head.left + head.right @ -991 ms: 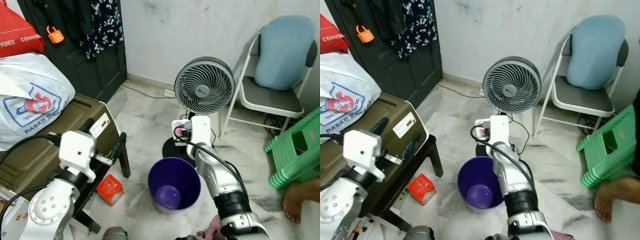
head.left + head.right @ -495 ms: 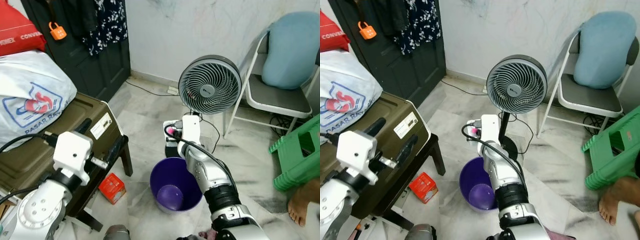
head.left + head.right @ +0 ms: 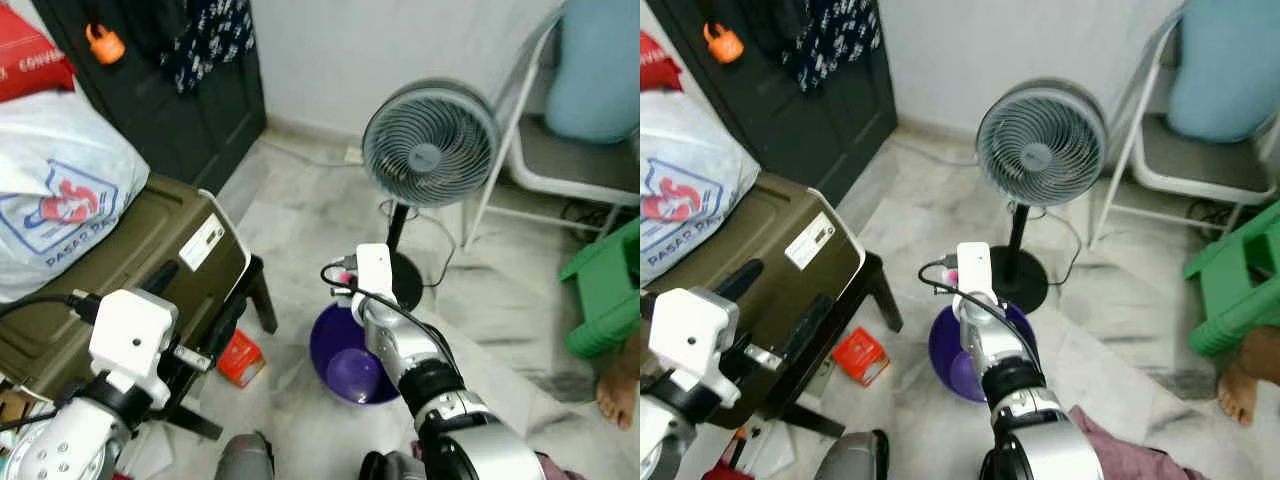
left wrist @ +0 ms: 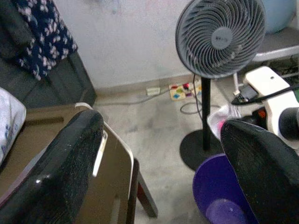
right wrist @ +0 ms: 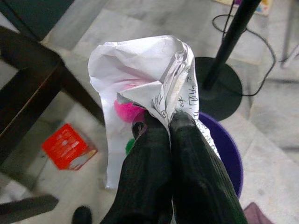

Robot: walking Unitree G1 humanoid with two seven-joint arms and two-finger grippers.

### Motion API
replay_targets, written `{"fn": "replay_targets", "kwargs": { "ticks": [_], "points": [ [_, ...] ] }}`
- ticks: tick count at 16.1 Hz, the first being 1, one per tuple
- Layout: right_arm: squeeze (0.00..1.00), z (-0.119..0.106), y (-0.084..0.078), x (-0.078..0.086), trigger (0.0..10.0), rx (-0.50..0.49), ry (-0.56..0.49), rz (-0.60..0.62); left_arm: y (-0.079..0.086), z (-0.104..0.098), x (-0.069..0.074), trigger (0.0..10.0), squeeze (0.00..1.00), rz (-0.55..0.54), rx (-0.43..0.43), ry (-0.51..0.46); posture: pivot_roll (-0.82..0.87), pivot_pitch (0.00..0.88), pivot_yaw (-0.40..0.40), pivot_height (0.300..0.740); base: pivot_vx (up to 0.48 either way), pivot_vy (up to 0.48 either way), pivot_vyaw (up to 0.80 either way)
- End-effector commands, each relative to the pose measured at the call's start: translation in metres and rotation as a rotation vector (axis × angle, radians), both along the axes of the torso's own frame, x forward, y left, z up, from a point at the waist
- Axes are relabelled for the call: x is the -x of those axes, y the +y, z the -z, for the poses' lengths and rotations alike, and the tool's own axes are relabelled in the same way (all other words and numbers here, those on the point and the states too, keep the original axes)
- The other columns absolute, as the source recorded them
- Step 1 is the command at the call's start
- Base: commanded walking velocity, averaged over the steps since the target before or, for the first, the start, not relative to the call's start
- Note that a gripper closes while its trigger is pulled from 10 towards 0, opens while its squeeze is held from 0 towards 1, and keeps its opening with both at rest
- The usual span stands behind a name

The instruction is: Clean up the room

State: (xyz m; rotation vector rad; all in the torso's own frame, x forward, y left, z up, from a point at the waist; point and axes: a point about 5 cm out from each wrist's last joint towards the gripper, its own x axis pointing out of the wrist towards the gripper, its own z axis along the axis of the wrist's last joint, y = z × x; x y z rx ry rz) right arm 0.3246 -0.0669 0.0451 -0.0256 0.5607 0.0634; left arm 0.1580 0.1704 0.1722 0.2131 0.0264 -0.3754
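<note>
My right gripper (image 5: 161,122) is shut on a crumpled white paper wrapper (image 5: 140,74) with something pink (image 5: 127,109) inside. In the eye views it (image 3: 347,268) hangs over the far rim of a purple bin (image 3: 340,362) on the marble floor. The bin (image 5: 229,154) lies just below the wrapper and looks bare inside. My left gripper (image 4: 159,140) is open with nothing between its fingers. It (image 3: 775,300) is held in front of the olive case (image 3: 130,270). A red box (image 3: 240,358) lies on the floor left of the bin.
A standing fan (image 3: 430,145) is right behind the bin, its cable on the floor. A white shopping bag (image 3: 60,190) sits on the case. A folding chair (image 3: 575,165), a green stool (image 3: 612,290) and a person's foot (image 3: 618,395) are to the right. Pink cloth (image 3: 1130,455) lies near my feet.
The whole picture has shifted: the camera has come closer and tilted down. My right gripper keeps its hold on the wrapper and now sits lower over the bin's rim.
</note>
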Motion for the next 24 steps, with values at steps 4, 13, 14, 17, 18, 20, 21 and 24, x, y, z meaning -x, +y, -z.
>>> {"fn": "replay_targets", "kwargs": {
  "ticks": [4,13,14,17,18,20,21,24],
  "points": [
    [0.0,-0.027,-0.025,-0.023,10.0,0.129,-0.153,0.148,-0.003,-0.001,0.019,10.0,0.0,-0.021,0.006,0.048,0.4,0.264,0.039,0.74,0.0,0.0,0.0],
    [0.0,-0.022,-0.084,-0.031,10.0,0.183,-0.142,0.303,-0.003,0.002,0.02,10.0,0.0,-0.032,0.014,0.092,0.37,0.276,0.041,0.74,0.0,0.0,0.0],
    [0.0,-0.022,-0.087,-0.031,10.0,0.184,-0.142,0.305,-0.005,0.002,0.018,10.0,0.0,-0.027,0.019,0.091,0.37,0.274,0.041,0.74,0.0,0.0,0.0],
    [0.0,-0.023,-0.079,-0.033,10.0,0.157,-0.156,0.287,-0.005,0.002,0.019,10.0,0.0,-0.026,0.02,0.093,0.38,0.27,0.037,0.74,0.0,0.0,0.0],
    [0.0,-0.024,-0.076,-0.034,10.0,0.148,-0.16,0.279,-0.004,0.002,0.019,10.0,0.0,-0.03,0.017,0.093,0.39,0.266,0.036,0.74,0.0,0.0,0.0],
    [0.0,-0.026,-0.071,-0.035,10.0,0.136,-0.168,0.265,-0.004,0.002,0.018,10.0,0.0,-0.029,0.01,0.094,0.39,0.266,0.036,0.74,0.0,0.0,0.0],
    [0.0,-0.027,-0.069,-0.036,10.0,0.117,-0.171,0.256,-0.006,0.002,0.019,10.0,0.0,-0.017,0.002,0.097,0.39,0.263,0.036,0.74,0.0,0.0,0.0],
    [0.0,-0.018,-0.062,-0.031,10.0,0.084,-0.12,0.247,-0.006,0.002,0.021,10.0,0.0,-0.019,0.0,0.102,0.4,0.267,0.043,0.74,0.0,0.0,0.0]
  ]
}}
